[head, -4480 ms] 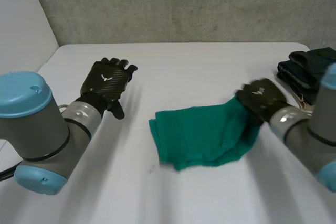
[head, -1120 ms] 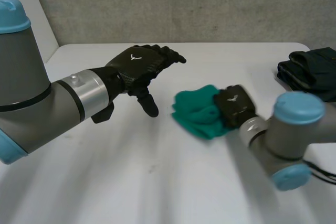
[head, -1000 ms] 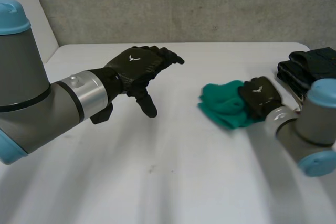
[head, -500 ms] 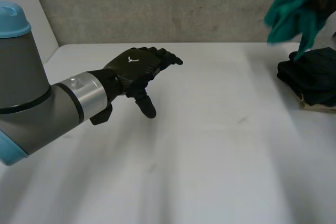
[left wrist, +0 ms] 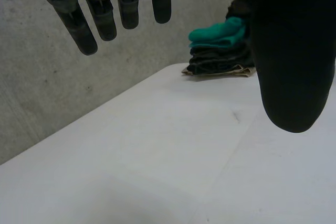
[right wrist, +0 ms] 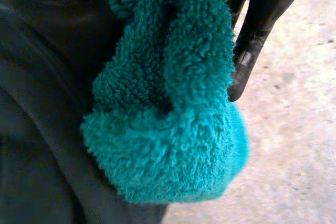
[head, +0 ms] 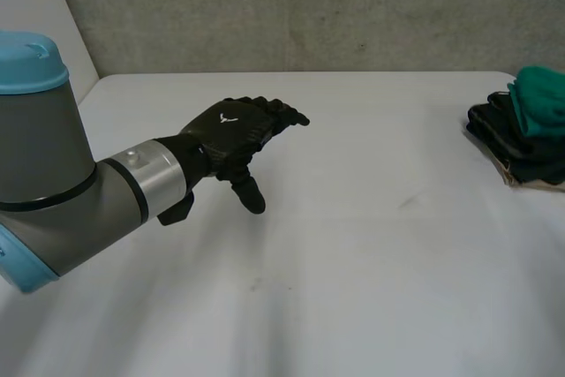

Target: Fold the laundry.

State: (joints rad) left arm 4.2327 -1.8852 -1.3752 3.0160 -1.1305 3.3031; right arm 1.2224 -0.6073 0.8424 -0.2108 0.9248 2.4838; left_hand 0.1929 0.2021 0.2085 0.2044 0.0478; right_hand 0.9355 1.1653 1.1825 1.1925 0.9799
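A folded green cloth point(head: 538, 99) lies on top of a stack of dark folded clothes point(head: 512, 143) at the table's right edge. The same green cloth point(left wrist: 220, 31) and dark stack point(left wrist: 220, 60) show far beyond my left hand's fingertips. My left hand point(head: 231, 130) hovers open over the table's left middle, fingers point(left wrist: 105, 9) straight and thumb point(left wrist: 286, 51) apart, holding nothing. In the right wrist view, my right hand point(right wrist: 252, 35) is shut on the fluffy green cloth point(right wrist: 168, 108), with dark fabric point(right wrist: 47, 103) right beside the bundle.
The white table point(head: 353, 245) stretches between my left hand and the stack. A grey wall point(head: 309, 6) runs along the table's far edge. A tan edge point(head: 512, 178) pokes out beneath the dark stack.
My right hand dragged the bunched green cloth rightward, lifted it high, and now it sits on the dark stack. The left hand has shifted to the right.
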